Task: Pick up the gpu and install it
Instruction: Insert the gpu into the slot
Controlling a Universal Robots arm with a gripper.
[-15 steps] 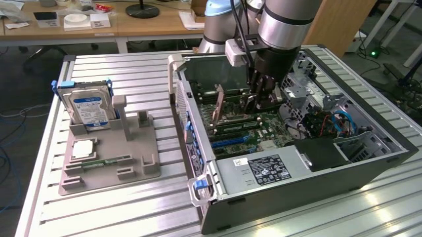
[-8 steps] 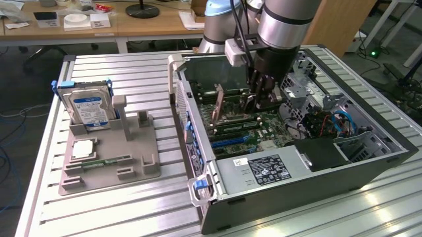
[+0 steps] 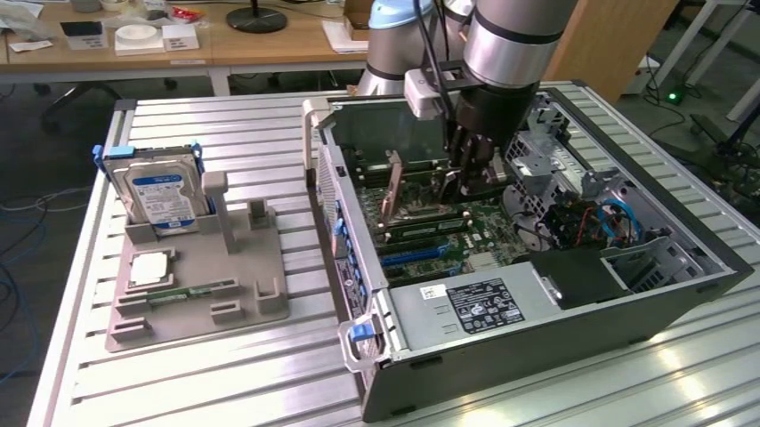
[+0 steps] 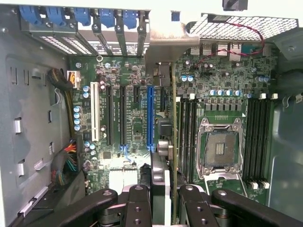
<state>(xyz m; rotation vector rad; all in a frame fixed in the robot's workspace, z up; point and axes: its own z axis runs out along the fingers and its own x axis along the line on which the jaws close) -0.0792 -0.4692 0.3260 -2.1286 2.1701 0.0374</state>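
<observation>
The graphics card is gripped between the fingers, which are clenched on its upper edge. It is held on edge inside the open computer case, over the motherboard. The case itself is laid on its side on the ribbed metal desk.

The relation that matters is best taken against the blue slot on the motherboard. The card's long axis is set parallel to that slot. Its pale bracket is pointed toward the slot's end nearest the blue latches on the case's back wall, and its other end is tucked under the fingers. The card hangs straight below the fingers, so it is already in hand rather than off to one side.

From the wrist, the card is seen just beside the blue slot, on the side toward the empty processor socket, and not plainly over it. How much of that offset is owed to the camera's angle cannot be told. Whether the card's lower edge touches the slot is hidden by the card itself.

The card is thin and flat and is seen almost edge-on. A dark board is made out, with a black cooler block along one face and a bent pale metal bracket at the far end.
</observation>
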